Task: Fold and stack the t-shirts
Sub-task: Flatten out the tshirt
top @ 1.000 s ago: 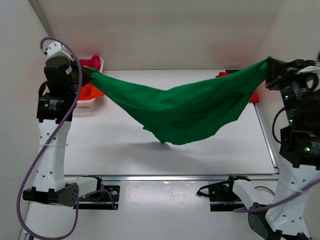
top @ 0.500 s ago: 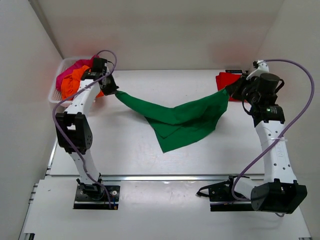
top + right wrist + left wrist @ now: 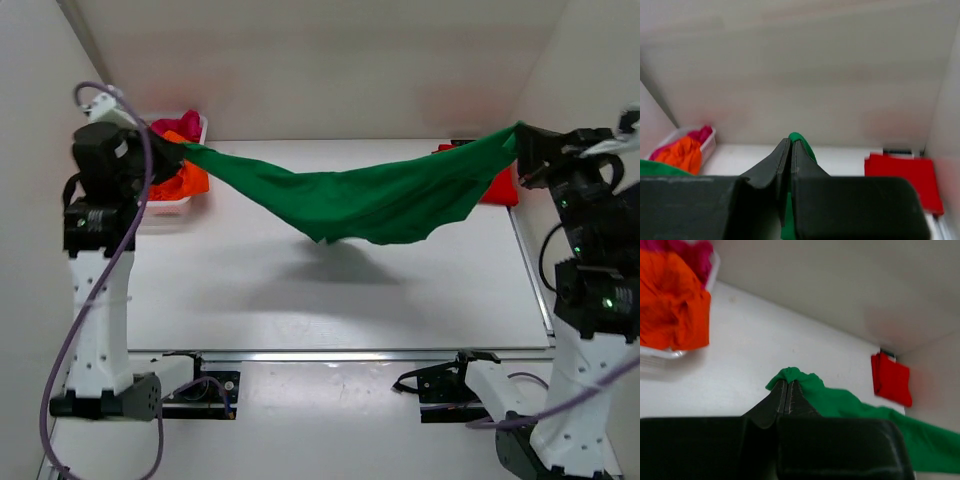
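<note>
A green t-shirt (image 3: 370, 200) hanging above the bench (image 3: 250, 300), left claw (image 3: 786, 388) pinched on one end, right claw (image 3: 790, 146) pinched on the other

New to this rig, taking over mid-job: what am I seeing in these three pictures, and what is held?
Two robot arms stand at the near edge of a white table. The wide picture comes from a fixed camera above and behind them; the other two come from a camera on each wrist, looking along its dark fingers. The left gripper and right gripper are each shut on one end of a green t-shirt, which hangs between them above the table. Far left, a white basket holds orange and pink clothes. Far right lies a folded red shirt.
</note>
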Robot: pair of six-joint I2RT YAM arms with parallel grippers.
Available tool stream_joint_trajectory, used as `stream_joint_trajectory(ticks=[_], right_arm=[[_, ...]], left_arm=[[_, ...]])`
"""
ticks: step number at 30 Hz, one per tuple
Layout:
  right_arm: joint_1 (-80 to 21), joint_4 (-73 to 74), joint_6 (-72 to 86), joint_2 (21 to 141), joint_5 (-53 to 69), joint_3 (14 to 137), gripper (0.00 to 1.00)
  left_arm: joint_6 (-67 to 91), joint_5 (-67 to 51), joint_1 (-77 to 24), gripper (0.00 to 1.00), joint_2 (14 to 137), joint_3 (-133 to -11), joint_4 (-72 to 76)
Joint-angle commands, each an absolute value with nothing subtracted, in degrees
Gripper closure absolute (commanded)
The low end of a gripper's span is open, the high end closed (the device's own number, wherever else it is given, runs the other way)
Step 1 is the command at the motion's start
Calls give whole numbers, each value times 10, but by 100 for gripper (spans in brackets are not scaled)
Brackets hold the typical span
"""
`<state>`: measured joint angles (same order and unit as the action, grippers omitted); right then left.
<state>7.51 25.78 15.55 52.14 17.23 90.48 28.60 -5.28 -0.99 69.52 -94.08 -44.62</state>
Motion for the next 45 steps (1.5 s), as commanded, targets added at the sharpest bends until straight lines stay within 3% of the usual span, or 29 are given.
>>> stream_joint_trajectory(ticks=[1,5,9,16,18,19,21,22,23,24,25,27,30,34,36,41,45], right_arm=[[39,290,107,504,80,986,100],[-9,286,68,485,-75,1002,100],[-99,247,52,436,-208,939,99],[-258,240,6,488,-322,890,100],[-222,229,18,507,-274,838,100],[-160,229,46,522,-189,823,100],[54,189,138,543,106,738,100],[95,148,178,545,153,674,100],[82,134,174,554,138,653,100],[47,132,131,574,62,630,100],[9,121,103,578,19,616,99],[17,121,95,607,7,607,100],[59,100,111,647,60,585,100],[70,94,104,672,62,554,100],[67,91,104,677,61,535,100],[54,77,112,679,68,504,100],[33,79,125,657,69,496,99]], left_arm=[[293,-1,9,100,666,-987,-469],[301,97,8,100,626,-984,-442],[323,181,-13,100,548,-884,-381],[303,64,-5,100,674,-849,-404],[310,37,-12,100,690,-789,-337],[318,26,-12,100,702,-751,-316],[325,28,-20,100,748,-709,-266],[322,33,-25,91,765,-711,-262],[315,39,-25,81,806,-727,-268],[304,45,-29,62,853,-756,-283],[297,42,-27,53,876,-772,-293],[287,42,-25,47,928,-826,-312],[275,29,-39,47,932,-859,-314],[272,-49,-105,72,883,-825,-333],[294,-65,-174,78,860,-779,-337],[412,-98,-364,71,839,-640,-276],[448,-89,-412,66,851,-575,-258]])
